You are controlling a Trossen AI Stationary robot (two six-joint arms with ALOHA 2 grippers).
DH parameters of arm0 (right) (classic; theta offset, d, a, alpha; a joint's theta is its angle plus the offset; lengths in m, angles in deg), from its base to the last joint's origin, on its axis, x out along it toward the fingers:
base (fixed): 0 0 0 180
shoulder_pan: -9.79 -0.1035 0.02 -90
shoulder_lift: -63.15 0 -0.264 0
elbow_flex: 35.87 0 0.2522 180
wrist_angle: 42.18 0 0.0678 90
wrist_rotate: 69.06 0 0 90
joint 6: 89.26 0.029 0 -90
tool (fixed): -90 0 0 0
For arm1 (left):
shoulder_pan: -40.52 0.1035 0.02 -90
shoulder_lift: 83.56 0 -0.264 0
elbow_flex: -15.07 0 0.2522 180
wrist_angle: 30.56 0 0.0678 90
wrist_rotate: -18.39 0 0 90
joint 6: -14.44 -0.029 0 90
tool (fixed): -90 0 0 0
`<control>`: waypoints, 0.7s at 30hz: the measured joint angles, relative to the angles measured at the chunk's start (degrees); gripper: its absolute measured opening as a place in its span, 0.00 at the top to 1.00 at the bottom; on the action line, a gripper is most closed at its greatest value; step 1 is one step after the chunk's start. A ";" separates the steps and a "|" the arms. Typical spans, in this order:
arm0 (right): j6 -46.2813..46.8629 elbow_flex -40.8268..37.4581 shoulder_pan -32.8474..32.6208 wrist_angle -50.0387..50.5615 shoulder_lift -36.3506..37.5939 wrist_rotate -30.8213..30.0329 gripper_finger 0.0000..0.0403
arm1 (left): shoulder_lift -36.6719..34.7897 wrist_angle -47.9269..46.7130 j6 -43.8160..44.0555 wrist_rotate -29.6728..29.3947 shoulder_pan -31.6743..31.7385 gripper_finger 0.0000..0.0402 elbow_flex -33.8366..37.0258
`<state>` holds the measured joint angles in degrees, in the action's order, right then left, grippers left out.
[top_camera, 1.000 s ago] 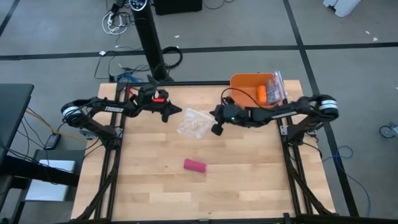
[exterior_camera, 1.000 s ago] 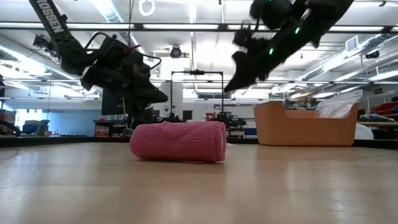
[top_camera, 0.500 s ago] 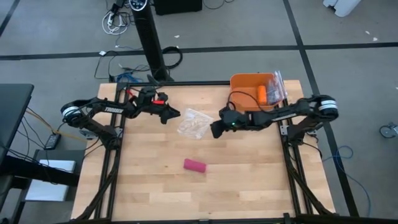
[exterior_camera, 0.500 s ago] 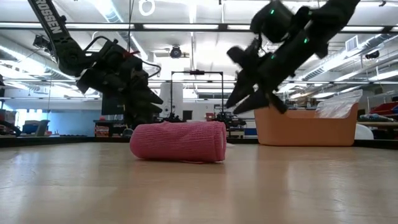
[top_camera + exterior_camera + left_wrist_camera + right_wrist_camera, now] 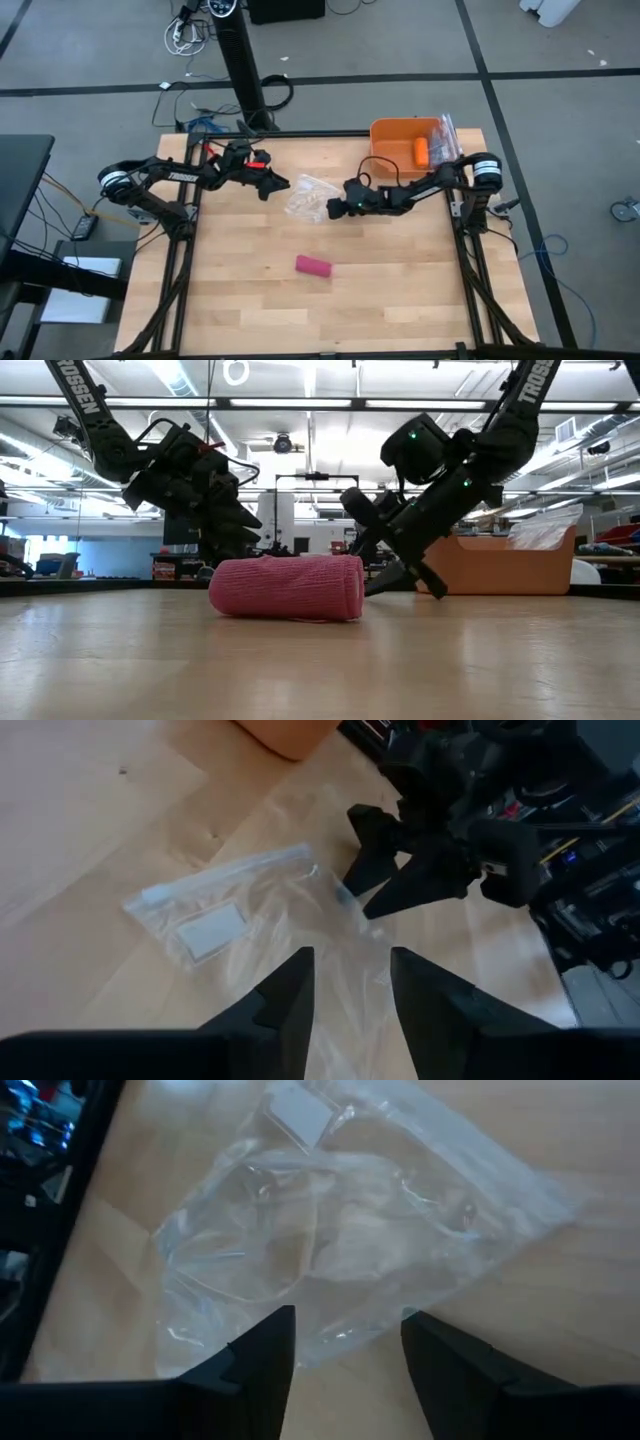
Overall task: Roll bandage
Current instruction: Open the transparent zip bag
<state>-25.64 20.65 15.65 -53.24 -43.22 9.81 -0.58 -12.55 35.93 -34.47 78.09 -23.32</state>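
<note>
Bandage (image 5: 313,266) already rolled: stubby pink cylinder, woven stretchy fabric, lying on its side on wood table (image 5: 400,300), well apart from both arms. Rolling looks done to you; loose tail not visible. What's left, by my judgement: bagging or putting away. Clear crinkly plastic bag (image 5: 310,197) lies flat mid-table, white label at one end. Right gripper (image 5: 340,209) low at bag edge, fingers spread, holding nothing. Left gripper (image 5: 281,182) hovers near bag's other side, part open, empty. Orange bin (image 5: 392,135) at far corner, small orange roll (image 5: 422,151) inside.
</note>
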 joint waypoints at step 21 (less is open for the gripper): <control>-38.99 0.31 -0.45 -7.60 8.00 -11.19 0.99 | 0.02 35.08 6.05 4.87 -1.95 0.67 2.71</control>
<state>-64.63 20.96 15.20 -60.84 -35.22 -1.37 -0.55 22.53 41.97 -29.61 76.14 -20.60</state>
